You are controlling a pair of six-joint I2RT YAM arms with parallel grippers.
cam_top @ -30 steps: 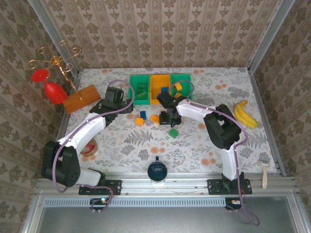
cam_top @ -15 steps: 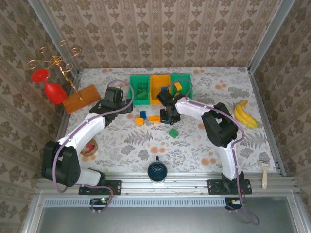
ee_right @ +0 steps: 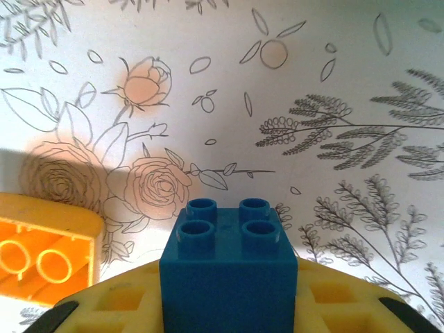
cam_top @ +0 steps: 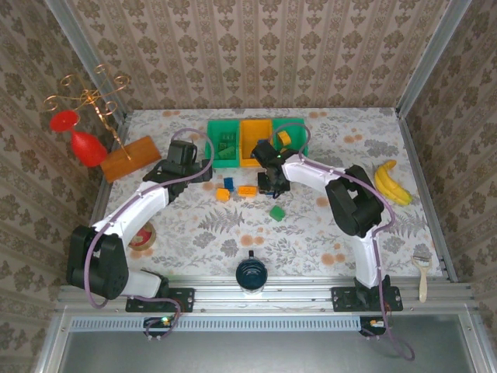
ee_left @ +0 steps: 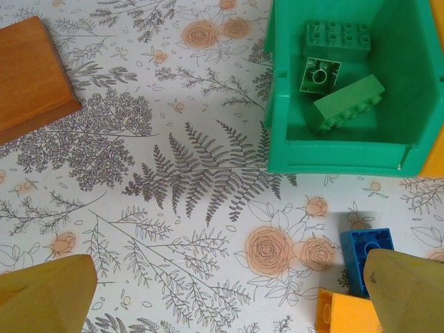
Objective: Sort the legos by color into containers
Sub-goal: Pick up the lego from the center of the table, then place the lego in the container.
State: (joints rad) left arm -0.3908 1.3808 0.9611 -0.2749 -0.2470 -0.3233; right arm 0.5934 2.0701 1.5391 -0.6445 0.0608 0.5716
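Clamping blue four-stud brick (ee_right: 227, 274) in right gripper (cam_top: 269, 180), orange brick (ee_right: 43, 260) at nine o'clock; left gripper (ee_left: 223, 295) spread wide.

Containers (cam_top: 255, 122) at rear centre, loose legos (cam_top: 248, 190) just before them, wooden block (cam_top: 130, 158) left, banana (cam_top: 390, 183) right.

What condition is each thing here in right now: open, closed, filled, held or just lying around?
Left pincer: open, empty.
Right pincer: shut on the blue brick.
Left green bin: open-topped, three green bricks inside.
Right green bin: open-topped, a yellow brick inside.
Single green brick: lying loose on the table.
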